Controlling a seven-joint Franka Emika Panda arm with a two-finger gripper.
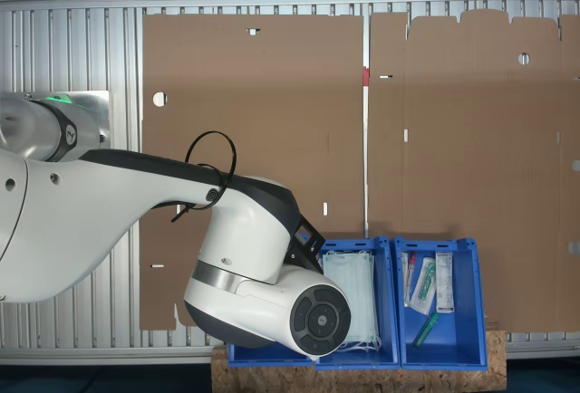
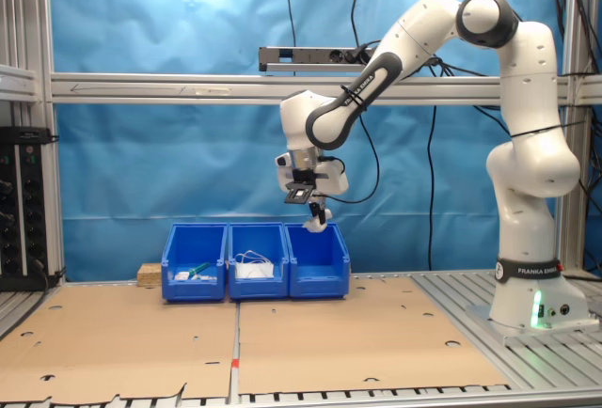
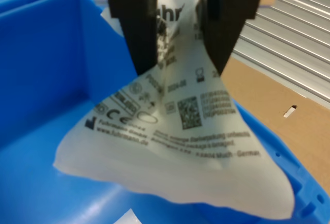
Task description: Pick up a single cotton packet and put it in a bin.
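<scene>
- Carry step nearly done: gripper [image 3: 178,61] jaws pinched on the cotton packet [image 3: 175,146], hanging over the end bin [image 2: 318,259].
- Next: lower slightly, open jaws, let packet drop inside.

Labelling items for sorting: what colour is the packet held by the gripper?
The cotton packet is translucent white with dark printed text, clearest in the wrist view.

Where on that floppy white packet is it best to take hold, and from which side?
By its top edge, from above. The cotton packet is thin and limp, so the gripper pinches a fold of that edge, and the rest hangs freely over the bin.
</scene>
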